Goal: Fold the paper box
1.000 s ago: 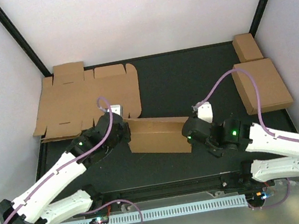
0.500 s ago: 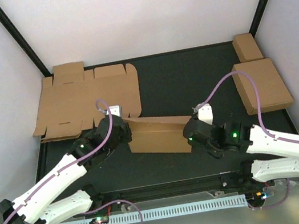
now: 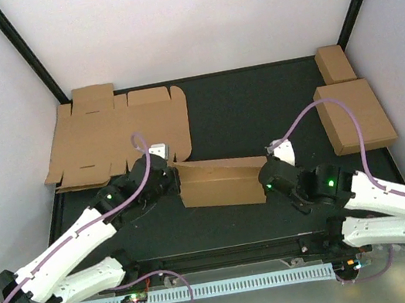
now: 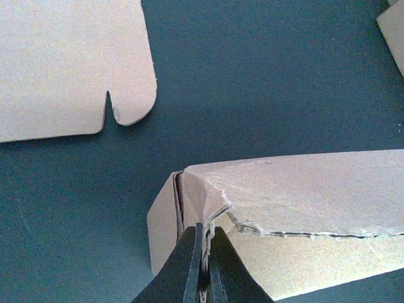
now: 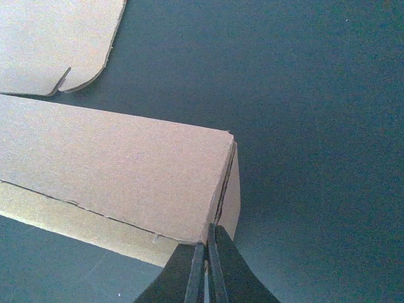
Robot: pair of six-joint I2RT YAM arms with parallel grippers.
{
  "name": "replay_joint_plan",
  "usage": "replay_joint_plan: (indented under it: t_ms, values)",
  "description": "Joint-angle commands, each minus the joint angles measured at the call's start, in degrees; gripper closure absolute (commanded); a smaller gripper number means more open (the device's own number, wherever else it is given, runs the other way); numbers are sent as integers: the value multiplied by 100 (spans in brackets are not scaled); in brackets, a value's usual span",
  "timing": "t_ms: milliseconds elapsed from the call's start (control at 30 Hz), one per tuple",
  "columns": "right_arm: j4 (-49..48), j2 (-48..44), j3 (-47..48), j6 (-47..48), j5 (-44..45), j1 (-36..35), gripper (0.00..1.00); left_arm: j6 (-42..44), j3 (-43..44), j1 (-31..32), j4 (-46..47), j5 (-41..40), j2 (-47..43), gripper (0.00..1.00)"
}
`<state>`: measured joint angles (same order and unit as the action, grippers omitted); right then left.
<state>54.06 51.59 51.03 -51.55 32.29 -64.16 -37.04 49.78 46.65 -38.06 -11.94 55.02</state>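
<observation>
Top external: our half-folded paper box [image 3: 220,182] sits centrally, with the left gripper [image 3: 174,176] and right gripper [image 3: 266,178] at its ends. Left wrist: jaws pinch an end flap. Right wrist: jaws pinch the opposite end wall. The next move, we judge, needs coordinated inward folding.

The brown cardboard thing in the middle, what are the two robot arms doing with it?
They are folding a paper box. It is only partly folded and sits between the two arms. The left gripper is pinched shut on its left end, and the right gripper is pinched shut on its right end. Another flat cardboard sheet lies untouched at the back left. A folded box and a smaller box sit at the back right.
</observation>
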Motion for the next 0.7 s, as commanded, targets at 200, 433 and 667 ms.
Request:
replay_joint_plan:
  t_ms: [200, 433, 667]
  values:
    - [186, 8, -20, 367, 174, 106, 98, -93, 13, -2, -1257, 50, 255, 98]
    - [175, -12, -38, 374, 163, 106, 98, -47, -12, -94, -1507, -309, 199, 98]
    - [133, -2, -32, 393, 129, 106, 98, 19, -74, -183, -1572, -357, 172, 98]
